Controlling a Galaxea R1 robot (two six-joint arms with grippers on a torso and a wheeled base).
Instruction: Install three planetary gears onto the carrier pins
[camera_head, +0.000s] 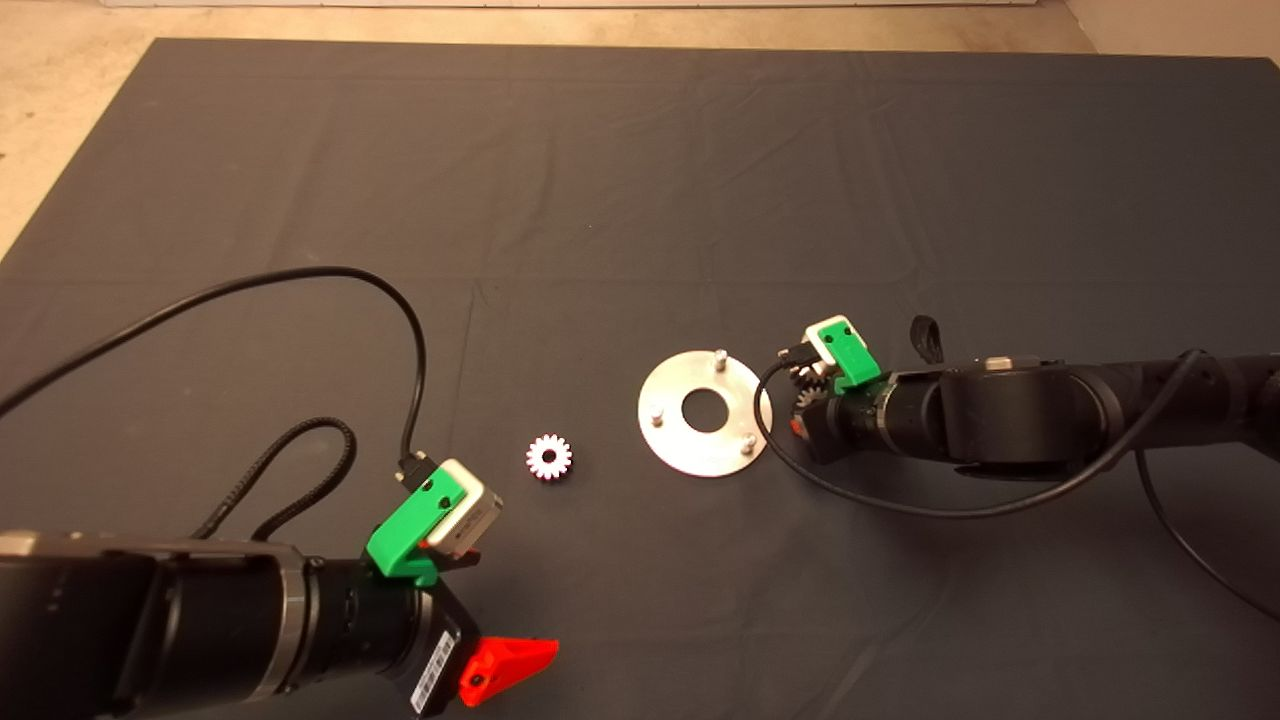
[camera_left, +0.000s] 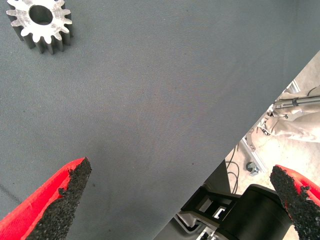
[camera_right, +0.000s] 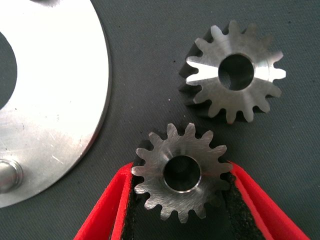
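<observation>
We see the right gripper (camera_right: 181, 200) closed on a dark steel gear (camera_right: 181, 172), its two red fingers (camera_right: 107, 210) pressing the teeth from either side, low over the mat (camera_head: 600, 200) just beside the right edge of the aluminium disc (camera_head: 672, 432). A second dark gear (camera_right: 232, 72) lies flat on the mat close to the held one, not touching it. In the head view both dark gears are mostly hidden under the wrist, so we can only make out a few teeth there. The disc lies flat at mid-mat with its three carrier pins (camera_head: 719, 357) standing bare near the rim. Left of the disc, well apart from it, the bright silvery gear (camera_head: 549, 457) lies flat on the mat. The left gripper (camera_left: 180, 200) hangs over the mat's near edge at lower left, its fingers spread wide and holding nothing, the silvery gear some way ahead of it.
</observation>
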